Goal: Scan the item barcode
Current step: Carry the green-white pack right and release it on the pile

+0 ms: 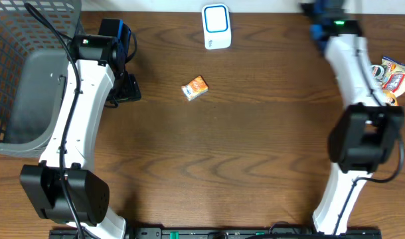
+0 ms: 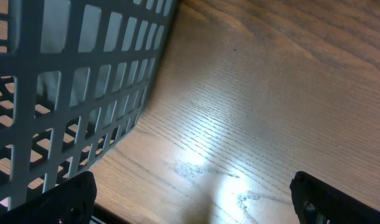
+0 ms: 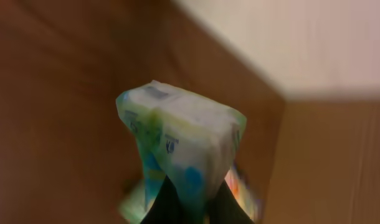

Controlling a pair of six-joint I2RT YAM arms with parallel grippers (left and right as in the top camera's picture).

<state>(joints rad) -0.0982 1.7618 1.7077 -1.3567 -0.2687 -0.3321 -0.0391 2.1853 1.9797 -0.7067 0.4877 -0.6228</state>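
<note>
Right claw (image 3: 187,202) clenched on packet (image 3: 177,143), near far edge of table (image 1: 255,146). Left claw (image 2: 193,199) released, basket (image 2: 71,93) just beside, bare wood ahead.

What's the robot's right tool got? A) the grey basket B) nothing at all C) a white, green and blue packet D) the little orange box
C: in the right wrist view the right tool is pinched shut on the bottom of a white, green and blue packet, which sticks up out of it.
</note>
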